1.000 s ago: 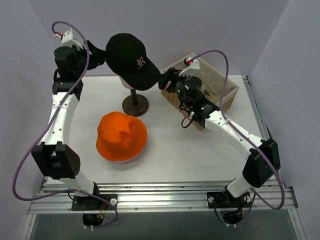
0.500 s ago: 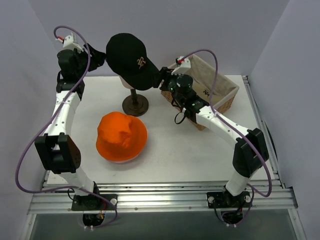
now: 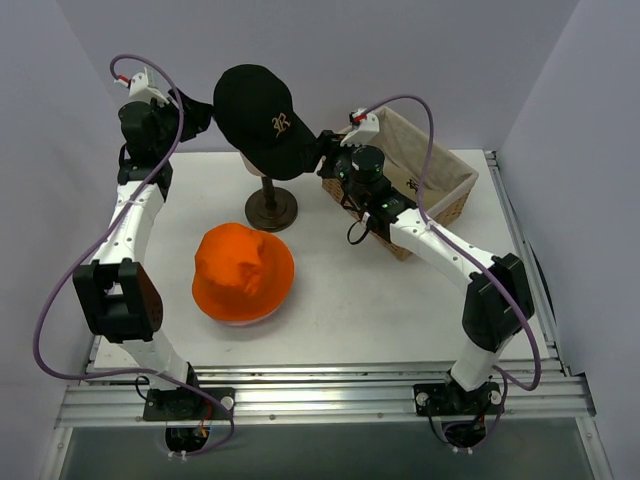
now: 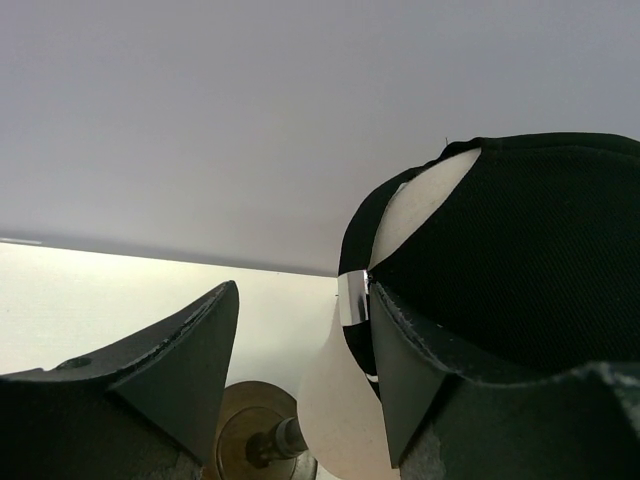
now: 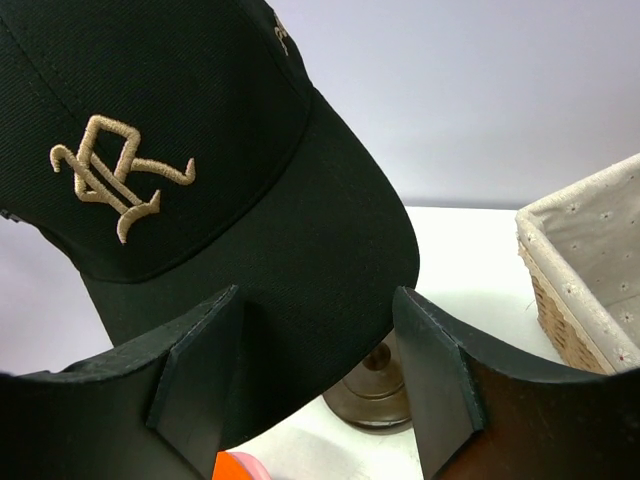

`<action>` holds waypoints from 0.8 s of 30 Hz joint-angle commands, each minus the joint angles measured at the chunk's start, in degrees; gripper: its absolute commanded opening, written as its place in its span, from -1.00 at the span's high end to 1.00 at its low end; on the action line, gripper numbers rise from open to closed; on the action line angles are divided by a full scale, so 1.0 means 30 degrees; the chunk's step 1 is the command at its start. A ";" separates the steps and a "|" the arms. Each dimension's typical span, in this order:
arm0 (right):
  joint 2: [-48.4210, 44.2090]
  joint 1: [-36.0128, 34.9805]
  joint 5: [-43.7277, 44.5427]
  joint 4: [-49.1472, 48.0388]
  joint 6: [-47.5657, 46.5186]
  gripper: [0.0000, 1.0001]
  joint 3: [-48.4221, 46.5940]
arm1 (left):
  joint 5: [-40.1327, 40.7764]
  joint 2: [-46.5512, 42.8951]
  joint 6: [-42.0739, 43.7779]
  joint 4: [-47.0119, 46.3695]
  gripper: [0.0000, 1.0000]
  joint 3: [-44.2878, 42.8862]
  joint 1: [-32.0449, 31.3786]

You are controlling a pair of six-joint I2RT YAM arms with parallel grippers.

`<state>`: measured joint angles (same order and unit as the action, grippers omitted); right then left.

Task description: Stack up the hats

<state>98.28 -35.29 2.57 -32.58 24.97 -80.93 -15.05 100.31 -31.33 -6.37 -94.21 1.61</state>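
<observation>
My left arm (image 3: pixel 125 225) and right arm (image 3: pixel 450 255) both stretch far out and up toward the mannequin head (image 4: pixel 420 200), one on each side of it. The black cap (image 3: pixel 255 115) sits on that head, visor pointing toward my right gripper (image 5: pixel 318 295). That gripper is open, with the visor's edge at the mouth of its fingers, unpinched. My left gripper (image 4: pixel 302 292) is behind the head, also open. One finger is just beside the cap's rear strap, and I cannot tell if it touches. The orange hat (image 3: pixel 243 272) lies on the near side of the head.

left arm (image 3: pixel 128 228): raised, reaching far | left tool (image 4: pixel 300 300): jaws apart | right arm (image 3: pixel 447 254): stretched forward | right tool (image 5: pixel 318 300): jaws apart
</observation>
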 commanded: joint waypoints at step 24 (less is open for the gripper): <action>-0.5896 0.2966 0.3798 0.4440 -0.2580 -0.17 -0.0415 | 0.2302 -0.5866 0.1890 0.8476 -0.88 -0.2432 0.0549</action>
<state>81.97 -29.98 9.50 -22.33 19.86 -80.93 -5.52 88.09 -27.11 13.69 -97.23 3.29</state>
